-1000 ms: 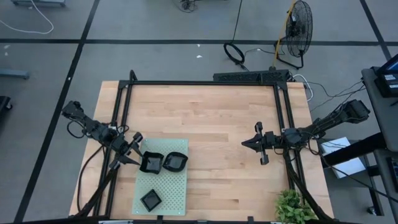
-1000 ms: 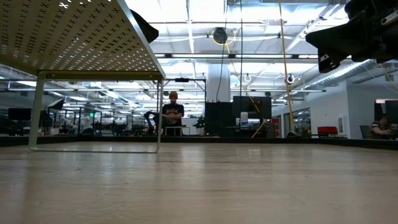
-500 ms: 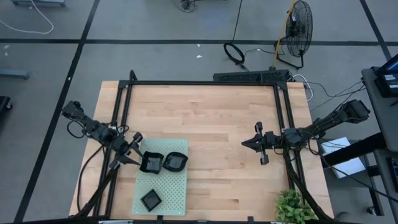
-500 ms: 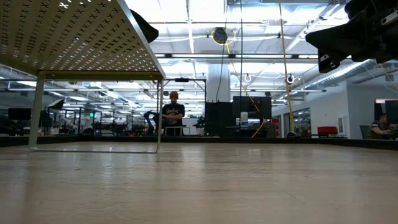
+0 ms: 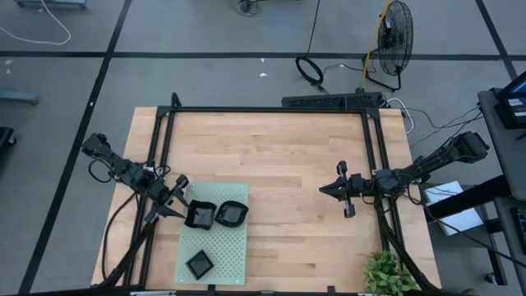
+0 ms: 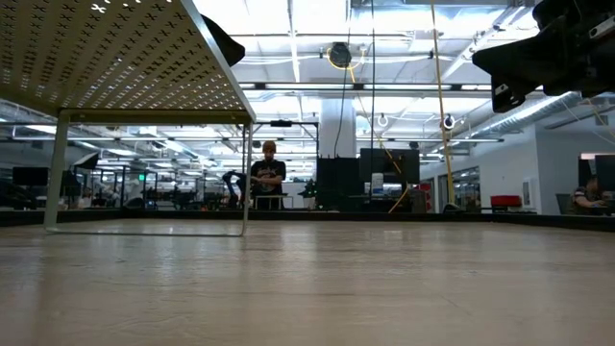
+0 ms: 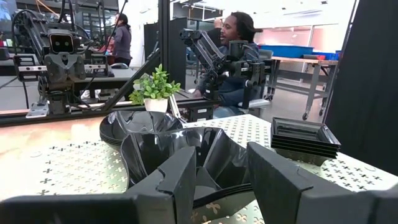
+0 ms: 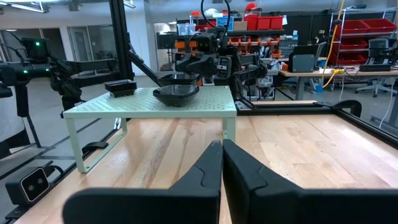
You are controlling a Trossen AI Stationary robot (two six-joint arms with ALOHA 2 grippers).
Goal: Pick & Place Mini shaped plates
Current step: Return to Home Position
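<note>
A pale green perforated shelf (image 5: 222, 247) stands on legs at the table's near left. Three stacks of black mini shaped plates rest on it: a wavy-edged stack (image 5: 200, 215), one beside it (image 5: 232, 215), and a square stack (image 5: 199, 264) nearer the front. My left gripper (image 5: 177, 199) points level at the shelf's left edge, open, its fingertips on either side of the near rim of the wavy stack (image 7: 199, 158). My right gripper (image 5: 323, 189) hovers shut above the bare wood at the right, holding nothing. My left gripper has the near rim (image 7: 216, 186) of the wavy-edged stack in the gap between its level fingers (image 7: 180, 177). Whether either finger touches the rim, I cannot tell. The stack sits flat on the shelf.
A black frame (image 5: 271, 109) borders the table. A potted plant (image 5: 386, 275) stands at the near right corner. Bare wood (image 5: 288, 164) lies between the shelf and my right arm. People (image 7: 233, 37) are in the room beyond the table.
</note>
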